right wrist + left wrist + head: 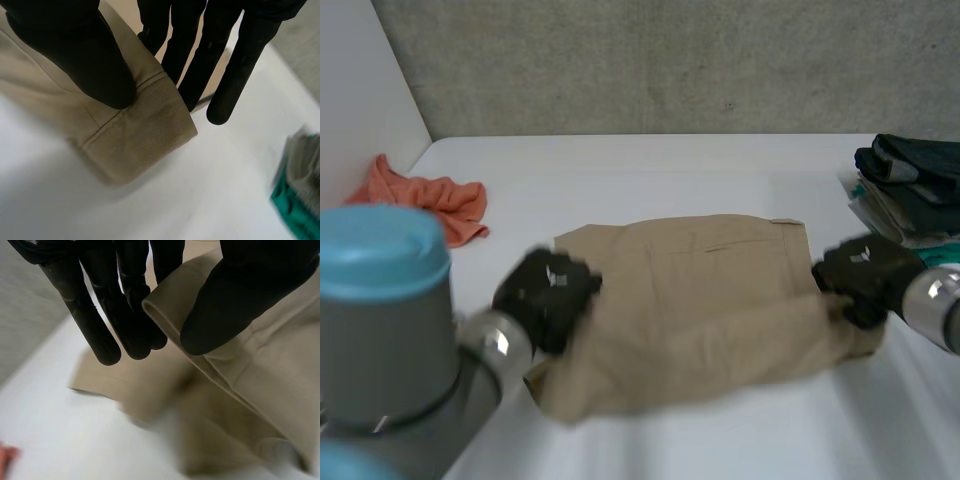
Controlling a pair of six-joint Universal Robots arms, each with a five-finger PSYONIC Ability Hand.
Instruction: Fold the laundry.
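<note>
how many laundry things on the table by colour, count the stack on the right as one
tan garment: 1
orange cloth: 1
stack of folded clothes, dark on top: 1
total: 3

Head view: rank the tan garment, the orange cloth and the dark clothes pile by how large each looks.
1. tan garment: by far the largest.
2-3. orange cloth and dark clothes pile: they look about alike, and the pile is cut off by the view's edge, so I leave them unranked.
</note>
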